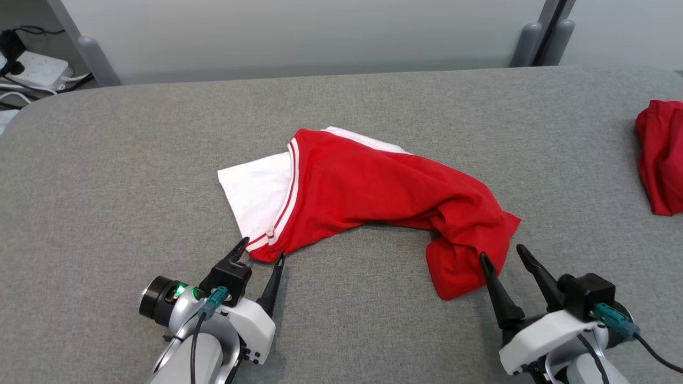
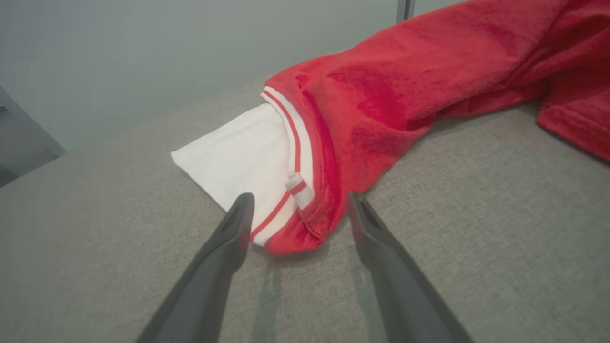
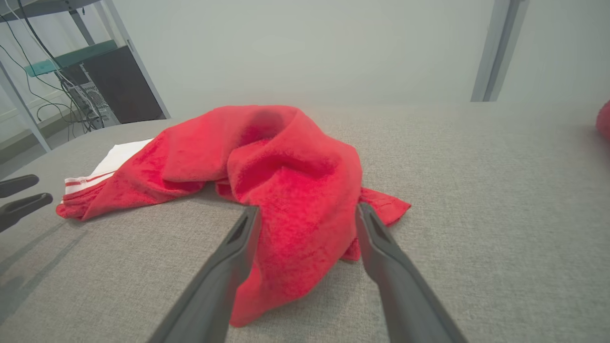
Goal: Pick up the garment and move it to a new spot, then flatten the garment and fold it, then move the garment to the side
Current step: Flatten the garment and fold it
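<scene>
The garment [image 1: 368,192], red with a white panel and red-striped white trim, lies crumpled in the middle of the grey padded table [image 1: 106,186]. My left gripper [image 1: 263,248] stands open at its near left corner. In the left wrist view the two fingers of that gripper [image 2: 300,196] flank the striped hem of the garment [image 2: 381,95]. My right gripper [image 1: 501,252] is open at the near right end. Its wrist view shows the gripper [image 3: 307,207] straddling a bunched red fold of the garment [image 3: 286,157]. The left gripper [image 3: 43,189] appears at that view's left edge.
A second red cloth [image 1: 661,154] lies at the table's right edge, also visible as a red cloth [image 3: 604,119] in the right wrist view. A power strip with cables [image 1: 37,69] sits on the floor beyond the far left corner. A grey wall panel backs the table.
</scene>
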